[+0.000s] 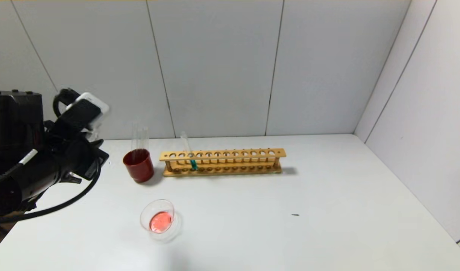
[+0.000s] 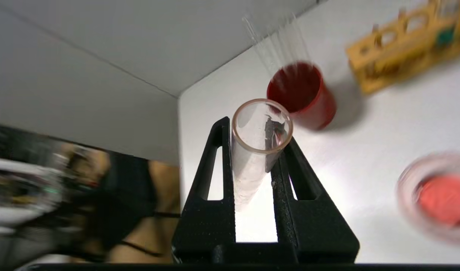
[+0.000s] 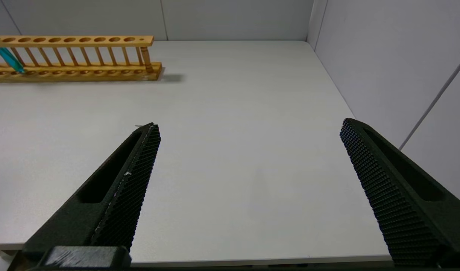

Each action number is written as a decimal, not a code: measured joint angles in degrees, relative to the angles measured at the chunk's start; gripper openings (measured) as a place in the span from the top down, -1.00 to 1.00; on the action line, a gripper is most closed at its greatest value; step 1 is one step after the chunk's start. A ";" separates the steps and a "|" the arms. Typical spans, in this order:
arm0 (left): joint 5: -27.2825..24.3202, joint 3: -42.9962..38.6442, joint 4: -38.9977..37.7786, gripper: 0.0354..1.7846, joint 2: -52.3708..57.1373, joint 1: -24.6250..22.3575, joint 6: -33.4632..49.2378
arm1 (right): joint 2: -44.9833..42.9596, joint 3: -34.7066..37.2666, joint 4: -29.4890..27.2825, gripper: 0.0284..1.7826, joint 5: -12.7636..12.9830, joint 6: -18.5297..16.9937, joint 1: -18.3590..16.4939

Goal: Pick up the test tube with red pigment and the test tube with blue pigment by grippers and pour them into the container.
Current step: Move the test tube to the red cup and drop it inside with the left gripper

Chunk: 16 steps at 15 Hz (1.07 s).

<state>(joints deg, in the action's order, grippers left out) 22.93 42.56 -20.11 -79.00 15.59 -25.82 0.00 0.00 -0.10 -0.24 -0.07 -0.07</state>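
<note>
The right gripper (image 3: 248, 128) hangs over a bare white worktop (image 3: 230, 150), its two black ribbed jaws spread wide apart. Well beyond it stands a wooden test tube rack (image 3: 73, 58). The test tube with blue pigment (image 3: 9, 59) leans in the rack.

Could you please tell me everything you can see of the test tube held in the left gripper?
The test tube is a slim, clear glass tube with a round, slightly thickened rim, clamped between the black jaws of the left gripper. Its open mouth faces the wrist camera. It looks emptied: no pool of liquid shows inside, only a faint reddish tint at the rim and some residue. It is held off the table, near the red cup.
</note>
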 joint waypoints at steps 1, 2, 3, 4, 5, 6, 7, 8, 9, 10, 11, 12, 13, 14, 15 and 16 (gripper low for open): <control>-3.21 1.54 -0.09 0.66 -0.85 -2.65 5.21 | 0.00 0.00 0.00 -0.96 0.02 -0.02 -0.02; -7.12 3.36 -0.57 0.66 -1.88 -5.45 9.26 | 0.00 0.00 0.00 -0.96 0.02 0.00 -0.02; -11.78 5.21 -1.41 0.66 -3.25 -8.31 12.40 | 0.00 0.00 0.00 -0.96 0.00 0.00 -0.02; -15.69 6.63 -2.51 0.66 -4.77 -10.34 14.21 | 0.00 0.00 0.00 -0.96 0.02 -0.02 -0.02; -18.69 7.74 -3.78 0.66 -6.53 -11.80 15.10 | 0.00 0.00 0.00 -0.96 0.00 -0.02 -0.02; -20.63 8.79 -5.66 0.66 -8.66 -12.84 15.82 | 0.00 0.00 0.00 -0.96 0.00 -0.02 -0.02; -21.44 9.75 -7.52 0.66 -10.86 -13.36 16.84 | 0.00 0.00 0.00 -0.96 0.00 -0.02 -0.02; -21.78 10.93 -9.35 0.66 -13.25 -13.67 17.86 | 0.00 0.00 0.00 -0.96 0.00 -0.02 -0.02; -21.94 12.31 -10.97 0.66 -15.96 -13.86 18.75 | 0.00 0.00 0.00 -0.96 0.00 -0.02 -0.02; -22.00 13.51 -12.15 0.66 -18.41 -13.99 19.41 | 0.00 0.00 0.00 -0.96 0.00 -0.02 -0.02; -22.03 14.43 -12.82 0.66 -20.65 -14.12 19.74 | 0.00 0.00 0.00 -0.96 0.00 -0.02 -0.02; -22.08 15.08 -13.09 0.66 -22.71 -14.21 19.92 | 0.00 0.00 0.00 -0.96 0.00 -0.02 -0.02; -22.09 15.48 -13.20 0.66 -24.67 -14.32 20.07 | 0.00 0.00 0.00 -0.96 0.00 -0.02 -0.02; -22.05 15.65 -13.29 0.66 -26.30 -14.49 20.20 | 0.00 0.00 0.00 -0.96 0.00 -0.02 -0.02; -22.03 15.65 -13.29 0.66 -27.76 -14.69 20.26 | 0.00 0.00 0.00 -0.96 0.02 -0.02 -0.02; -22.03 15.60 -13.35 0.66 -28.88 -14.86 20.50 | 0.00 0.00 0.00 -0.96 0.00 -0.02 -0.02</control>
<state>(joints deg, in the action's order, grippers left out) 0.90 58.16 -33.46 -107.87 0.73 -5.32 0.00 0.00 -0.10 -0.24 -0.10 -0.10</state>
